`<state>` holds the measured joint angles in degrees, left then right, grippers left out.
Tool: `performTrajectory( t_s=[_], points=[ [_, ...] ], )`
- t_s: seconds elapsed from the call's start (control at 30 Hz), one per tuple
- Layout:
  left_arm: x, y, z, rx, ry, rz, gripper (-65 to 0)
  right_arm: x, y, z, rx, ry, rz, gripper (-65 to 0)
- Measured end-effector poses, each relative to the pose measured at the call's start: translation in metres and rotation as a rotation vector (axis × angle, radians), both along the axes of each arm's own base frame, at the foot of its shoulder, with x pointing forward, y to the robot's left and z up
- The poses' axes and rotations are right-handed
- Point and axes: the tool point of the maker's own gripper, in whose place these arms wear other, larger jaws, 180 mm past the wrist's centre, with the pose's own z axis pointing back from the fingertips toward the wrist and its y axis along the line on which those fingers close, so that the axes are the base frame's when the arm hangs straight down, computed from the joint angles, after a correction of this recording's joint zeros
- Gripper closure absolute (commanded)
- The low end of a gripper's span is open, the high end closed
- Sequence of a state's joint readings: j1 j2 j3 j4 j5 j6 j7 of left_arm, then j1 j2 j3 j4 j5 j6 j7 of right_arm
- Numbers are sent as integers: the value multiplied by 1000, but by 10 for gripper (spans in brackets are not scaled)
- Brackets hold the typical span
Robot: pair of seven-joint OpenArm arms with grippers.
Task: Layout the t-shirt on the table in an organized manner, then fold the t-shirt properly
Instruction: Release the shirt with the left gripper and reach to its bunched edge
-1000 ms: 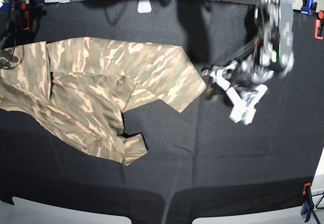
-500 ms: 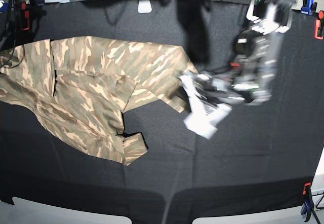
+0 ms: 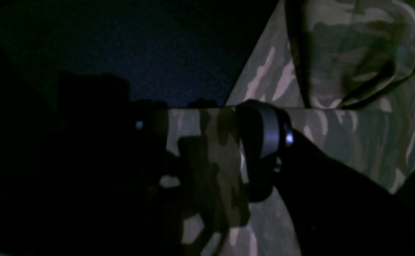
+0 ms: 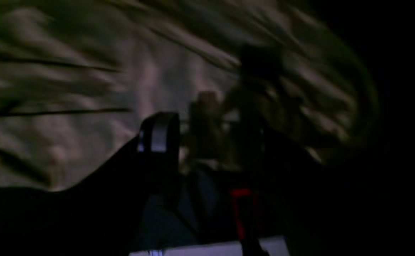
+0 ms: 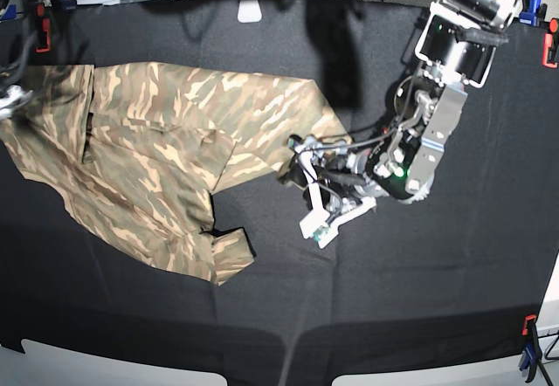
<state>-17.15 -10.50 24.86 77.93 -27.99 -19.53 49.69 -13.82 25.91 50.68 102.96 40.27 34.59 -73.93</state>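
The camouflage t-shirt (image 5: 166, 150) lies crumpled across the left half of the black table (image 5: 393, 299), one sleeve pointing toward the front. My left gripper (image 5: 310, 194) is open at the shirt's right corner. In the left wrist view (image 3: 207, 142) its two fingers straddle a straight edge of the t-shirt (image 3: 353, 53). My right gripper (image 5: 9, 99) barely shows at the left edge of the base view. In the blurred right wrist view (image 4: 204, 131) the t-shirt (image 4: 68, 89) lies below its part-open, empty fingers.
A white tag (image 5: 249, 10) lies at the table's back edge, with cables behind it. Clamps stand at the back right (image 5: 550, 44), the front right (image 5: 527, 342) and the back left (image 5: 44, 32). The table's white front edge (image 5: 113, 364) shows below.
My left arm swung left and down from beside the shirt to its right corner. The shirt's left part shifted up and to the right, pulled by my right gripper.
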Motion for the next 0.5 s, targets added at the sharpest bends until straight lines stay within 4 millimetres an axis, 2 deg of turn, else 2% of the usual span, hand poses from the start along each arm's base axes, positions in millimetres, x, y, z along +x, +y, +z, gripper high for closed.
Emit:
performTrajectory(
  t_s=[0.1, 0.3, 0.4, 0.5],
  points=[
    [7, 7, -2, 55, -51, 5, -318, 4, -5, 13, 6, -65, -11, -269],
    [17, 28, -11, 206, -113, 26, -318, -3, -28, 29, -19, -120, -85, -269],
    [7, 24, -15, 181, -42, 17, -318, -5, -32, 34, -15, -143, -103, -269],
    [-2, 15, -16, 119, 15, 2, -318, 1, -24, 40, 31, -189, -77, -269]
  ],
)
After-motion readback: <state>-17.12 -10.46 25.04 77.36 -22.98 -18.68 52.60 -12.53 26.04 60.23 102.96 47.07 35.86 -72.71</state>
